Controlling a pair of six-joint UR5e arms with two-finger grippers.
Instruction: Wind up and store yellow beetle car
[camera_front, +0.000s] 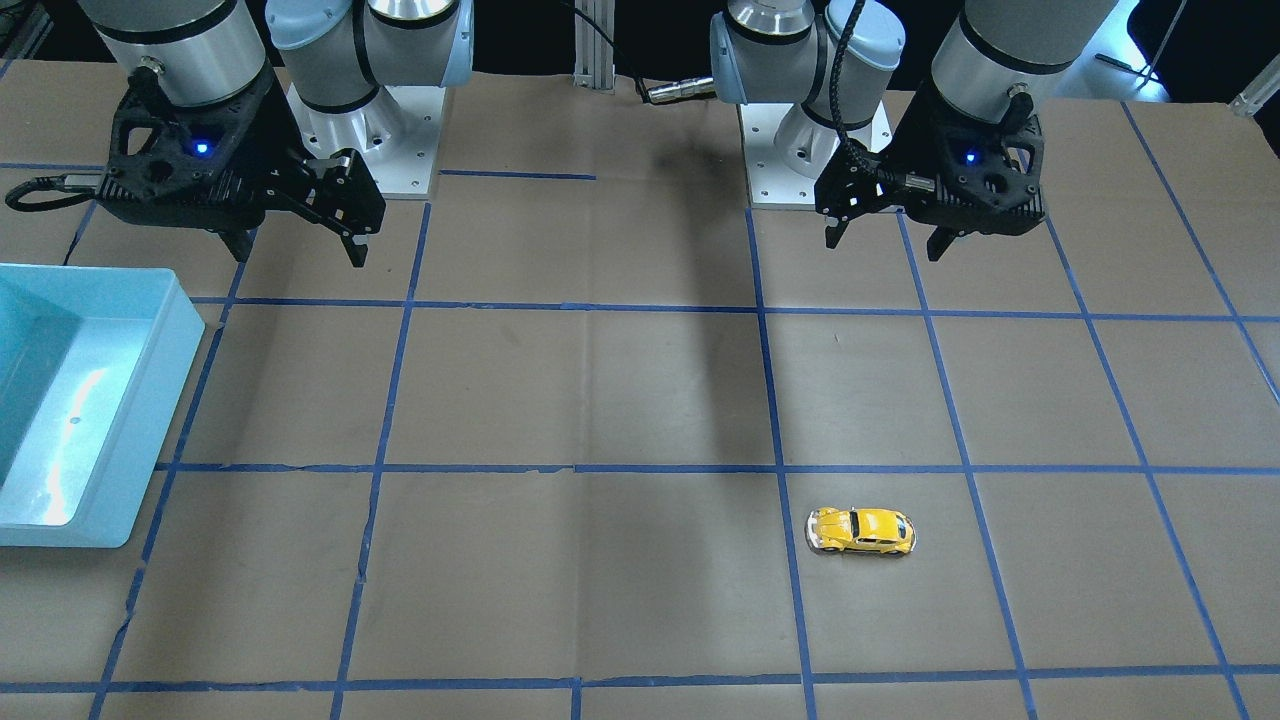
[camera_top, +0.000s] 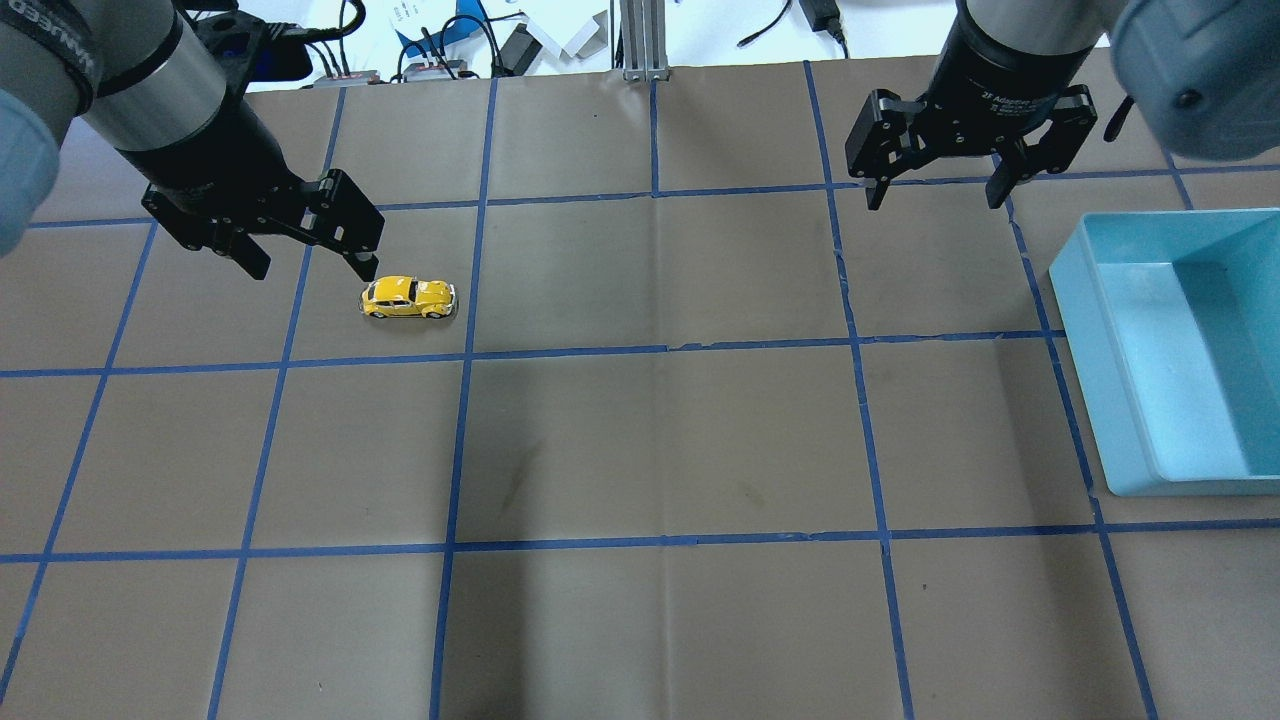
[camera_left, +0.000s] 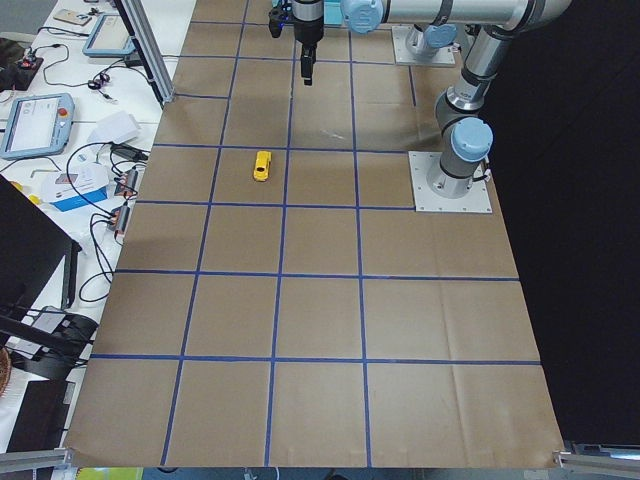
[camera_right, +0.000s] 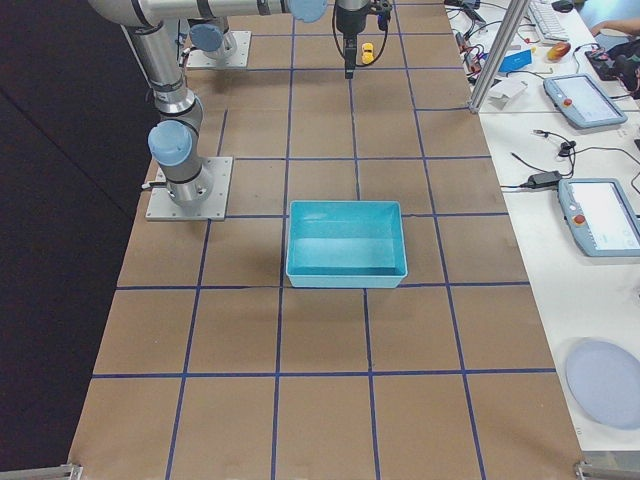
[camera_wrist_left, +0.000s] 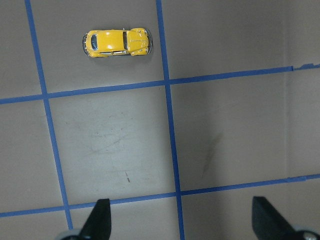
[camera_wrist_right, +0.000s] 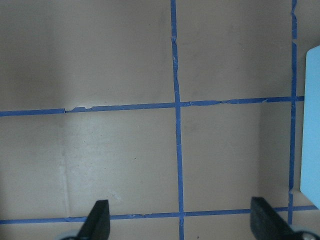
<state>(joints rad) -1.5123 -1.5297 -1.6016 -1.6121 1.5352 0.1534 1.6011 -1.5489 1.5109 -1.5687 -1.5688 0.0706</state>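
Brown paper table (camera_top: 650, 440): I see a flat surface covered in brown paper and divided into squares by blue tape lines (camera_top: 655, 349).

Yellow beetle car (camera_top: 408, 298): it stands on its wheels on the paper, on my left arm's side of the table. It is inside one taped square, with one end close to a tape line. Nothing touches it.

Left gripper (camera_top: 310, 262): it hangs above the table with its two fingers spread wide apart, holding nothing. From overhead, one fingertip appears just beside the car. In the left wrist view the car sits at the upper left, well ahead of the fingertips and not between them.

Right gripper (camera_top: 936, 195): it hangs above bare paper on the opposite side, with its fingers also spread wide and holding nothing.

Light blue bin (camera_top: 1065, 270): this is an open-topped rectangular tub resting on the paper on my right arm's side, well apart from the car. The right wrist view catches only a sliver of its edge at the right border.

White bench (camera_left: 60, 130): it runs along the far edge of the table and carries tablets and cables.
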